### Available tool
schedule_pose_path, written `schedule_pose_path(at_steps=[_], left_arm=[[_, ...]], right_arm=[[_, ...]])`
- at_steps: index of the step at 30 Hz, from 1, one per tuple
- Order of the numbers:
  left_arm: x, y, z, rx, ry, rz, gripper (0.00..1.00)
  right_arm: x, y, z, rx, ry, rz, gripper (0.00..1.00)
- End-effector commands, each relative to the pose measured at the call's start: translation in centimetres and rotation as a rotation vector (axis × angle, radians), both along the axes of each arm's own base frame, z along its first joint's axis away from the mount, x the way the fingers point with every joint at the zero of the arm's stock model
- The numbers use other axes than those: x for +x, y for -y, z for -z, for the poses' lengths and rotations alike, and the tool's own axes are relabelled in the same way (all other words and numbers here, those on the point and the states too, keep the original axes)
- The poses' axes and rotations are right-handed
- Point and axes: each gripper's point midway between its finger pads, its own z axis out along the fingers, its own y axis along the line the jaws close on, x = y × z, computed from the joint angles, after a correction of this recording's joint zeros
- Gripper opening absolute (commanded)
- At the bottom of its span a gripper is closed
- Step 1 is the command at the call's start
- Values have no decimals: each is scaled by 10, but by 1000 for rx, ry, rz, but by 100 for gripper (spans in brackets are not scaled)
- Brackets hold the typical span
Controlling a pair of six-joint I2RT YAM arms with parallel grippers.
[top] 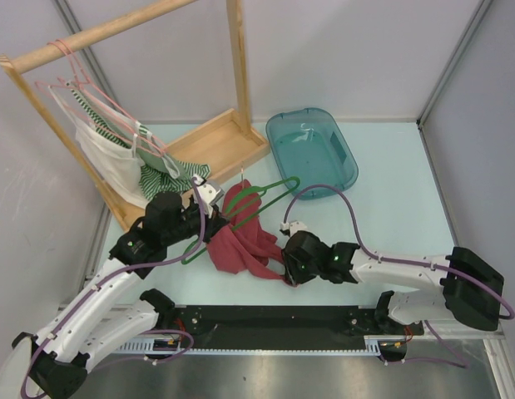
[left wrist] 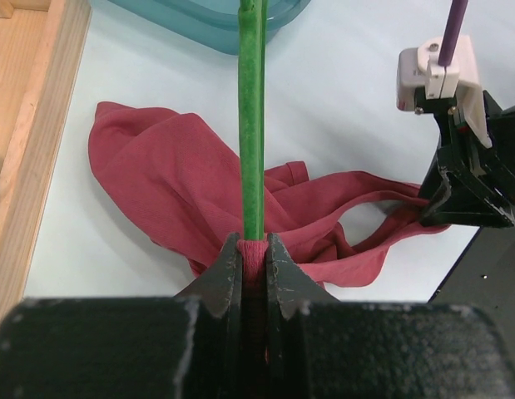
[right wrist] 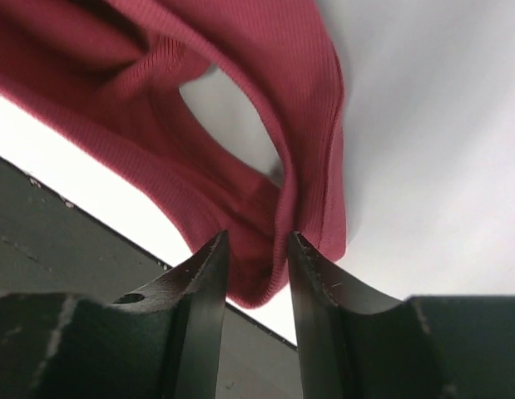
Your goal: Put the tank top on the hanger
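On the pale table (top: 398,216) | dark red tank top (left wrist: 165,179) crumpled beneath green hanger (left wrist: 251,125) | left gripper (left wrist: 254,243) clamped on hanger bar plus cloth | right gripper (right wrist: 255,249) astride strap fold — grip unclear | best: pinch one strap layer, then loop it over the hanger's end

Top cam's looking down from high at 6 o'clock over the pale flat table (top: 390,179). Left wrist cam's pointing 2 o'clock along the thin dark green plastic hanger (left wrist: 251,125). Right one's pointing 9 o'clock, really close on the dark red soft fabric tank top (right wrist: 307,100) that all three are sharing.
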Motion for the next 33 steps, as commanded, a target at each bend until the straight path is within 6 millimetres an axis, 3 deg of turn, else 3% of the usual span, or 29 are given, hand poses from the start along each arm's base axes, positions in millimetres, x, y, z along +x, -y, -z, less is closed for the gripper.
schedule_pose_path(at_steps=[1,2,4,8,13,17,22,27,33], left_arm=[[5,3,-21,-57,63,-3,0],[5,2,-22,-61,69,-6,0],[4,2,-24,-65,76,-5,0],[1,6,-28,-89,86,20,0],[-9,14,-33,-118,87,87,0],[-22,20,-40,-155,99,156,0],[-38,26,-55,-218,135,239,0],[-52,32,-58,-252,130,318,0],[-58,34,-59,-262,131,351,0]], right_arm=[[-4,-5,0,-17,-15,-30,33],[-4,-5,1,-22,-18,-30,15],[-2,-1,8,-61,-23,-14,0],[5,9,10,-114,4,2,0],[35,23,-28,-96,93,64,0],[64,51,-60,-71,138,173,0],[86,76,-104,-11,215,283,0],[103,110,-128,-16,283,395,0],[111,130,-144,-6,311,425,0]])
